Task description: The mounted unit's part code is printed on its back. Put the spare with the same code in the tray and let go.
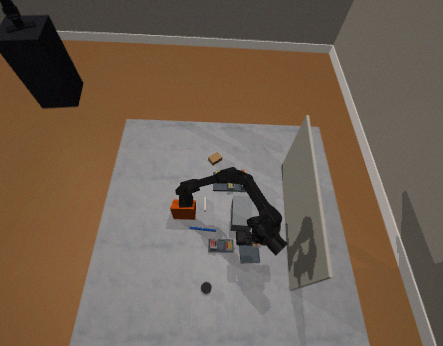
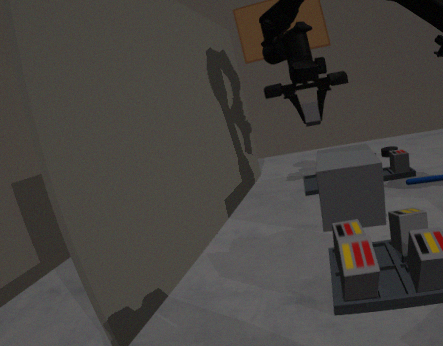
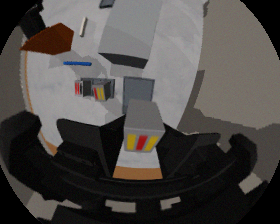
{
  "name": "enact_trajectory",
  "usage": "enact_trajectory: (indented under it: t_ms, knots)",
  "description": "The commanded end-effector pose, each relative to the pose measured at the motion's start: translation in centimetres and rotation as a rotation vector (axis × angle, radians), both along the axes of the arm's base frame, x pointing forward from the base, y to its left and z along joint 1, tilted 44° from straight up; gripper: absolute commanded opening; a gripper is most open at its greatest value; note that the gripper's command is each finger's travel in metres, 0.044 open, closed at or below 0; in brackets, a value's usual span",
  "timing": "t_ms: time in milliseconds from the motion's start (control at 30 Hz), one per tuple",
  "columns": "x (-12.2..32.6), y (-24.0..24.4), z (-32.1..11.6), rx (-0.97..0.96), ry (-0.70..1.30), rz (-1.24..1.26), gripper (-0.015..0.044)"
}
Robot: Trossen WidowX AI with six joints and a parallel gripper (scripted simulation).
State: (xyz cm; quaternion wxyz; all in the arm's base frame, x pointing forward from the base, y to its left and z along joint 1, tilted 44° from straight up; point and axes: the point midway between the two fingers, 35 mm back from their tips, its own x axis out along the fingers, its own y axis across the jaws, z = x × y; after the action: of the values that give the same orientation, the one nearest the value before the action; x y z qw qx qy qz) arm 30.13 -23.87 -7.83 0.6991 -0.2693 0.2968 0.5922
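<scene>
My gripper point(image 1: 255, 244) point(image 2: 311, 116) point(image 3: 140, 119) is shut on a grey spare with yellow, red and yellow stripes and holds it in the air above the flat blue-grey tray point(image 1: 249, 255) point(image 2: 310, 186) point(image 3: 138, 90). The tray's surface looks bare where it shows. Left of it, a small rack point(image 1: 221, 248) point(image 3: 112, 88) bears two units, one with red stripes point(image 1: 213, 244) point(image 3: 77, 88) and one with red and yellow stripes point(image 1: 229, 245) point(image 3: 100, 92). The larger rack point(image 1: 221, 189) point(image 2: 361, 306) holds several striped spares, one yellow, red, red point(image 2: 358, 255). I cannot tell which unit face is a back.
A large grey box point(image 1: 240, 212) point(image 2: 351, 197) point(image 3: 131, 30) stands beside the tray. A tall panel point(image 1: 306, 200) point(image 2: 116, 125) stands to the right. A blue rod point(image 1: 202, 229) point(image 3: 77, 63), a white stick point(image 1: 205, 204), a wooden block point(image 1: 215, 158) and a black disc point(image 1: 206, 288) lie about.
</scene>
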Motion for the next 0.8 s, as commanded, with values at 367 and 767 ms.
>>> enact_trajectory:
  t_ms: [367, 767]
  knots:
    - [0.3, 0.8, -1.2, 0.002, 0.0, -0.007, 0.0]
    - [0.6, 1.5, -2.0, 0.002, 0.0, -0.007, 0.0]
